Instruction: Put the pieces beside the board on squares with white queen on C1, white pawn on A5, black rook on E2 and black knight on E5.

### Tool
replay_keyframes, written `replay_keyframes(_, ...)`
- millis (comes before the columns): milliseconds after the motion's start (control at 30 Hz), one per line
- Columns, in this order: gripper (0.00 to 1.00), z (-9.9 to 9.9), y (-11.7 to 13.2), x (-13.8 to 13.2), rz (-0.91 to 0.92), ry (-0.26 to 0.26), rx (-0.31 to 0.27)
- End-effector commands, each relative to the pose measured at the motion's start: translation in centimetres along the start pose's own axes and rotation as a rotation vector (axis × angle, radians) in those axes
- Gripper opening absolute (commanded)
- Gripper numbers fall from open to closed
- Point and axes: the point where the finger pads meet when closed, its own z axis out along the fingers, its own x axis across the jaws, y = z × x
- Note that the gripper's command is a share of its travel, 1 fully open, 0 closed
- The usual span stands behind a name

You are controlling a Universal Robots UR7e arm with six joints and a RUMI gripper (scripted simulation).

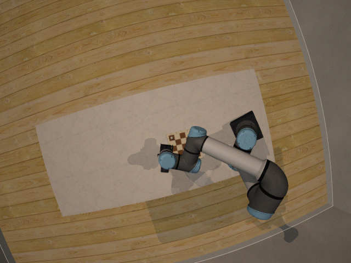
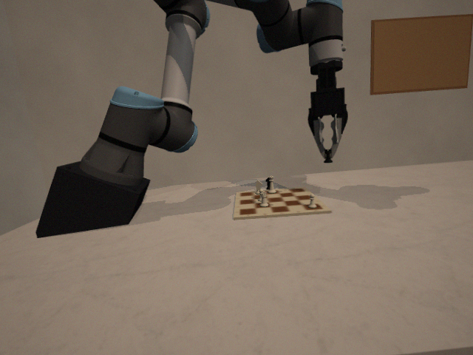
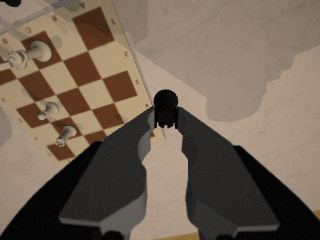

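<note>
My gripper (image 2: 327, 151) (image 3: 165, 108) is shut on the black rook (image 2: 328, 159) (image 3: 166, 99), base down, high above the table just outside the board's A edge. The board (image 2: 250, 217) (image 3: 119, 33) carries the white queen (image 2: 271, 185) (image 3: 40, 51) upright on C1. The white pawn (image 1: 171, 137) (image 2: 312, 201) stands on A5; my fingers hide that square in the wrist view. The black knight (image 2: 267, 182) (image 3: 10, 2) is beyond the row 1 edge, mostly hidden or cut off. I see no piece on E5.
A second white pawn (image 3: 48, 111) stands on about D3. A white rook (image 2: 264, 200) (image 3: 65, 135) stands on about D4. Another white piece (image 2: 258, 187) (image 3: 4, 65) stands beside the queen, its square unclear. The arm hides part of the board from above.
</note>
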Motion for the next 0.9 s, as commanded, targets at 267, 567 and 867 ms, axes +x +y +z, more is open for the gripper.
replay_keyframes(267, 0.00, -0.4, 0.2, -0.4, -0.001, -0.010, 0.003)
replay_keyframes(567, 0.00, -1.8, 1.2, -3.3, -0.042, -0.016, 0.000)
replay_keyframes(867, 0.00, -3.4, 2.5, -8.4, -0.117, -0.022, -0.002)
